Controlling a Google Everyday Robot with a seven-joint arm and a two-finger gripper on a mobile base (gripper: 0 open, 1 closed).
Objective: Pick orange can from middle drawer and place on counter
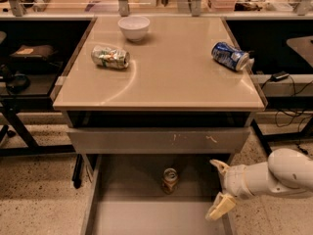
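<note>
Legible text: none on any item | gripper [216, 189]: near right, at middle drawer [127, 214] right wall, fingers [221, 205] apart
</note>
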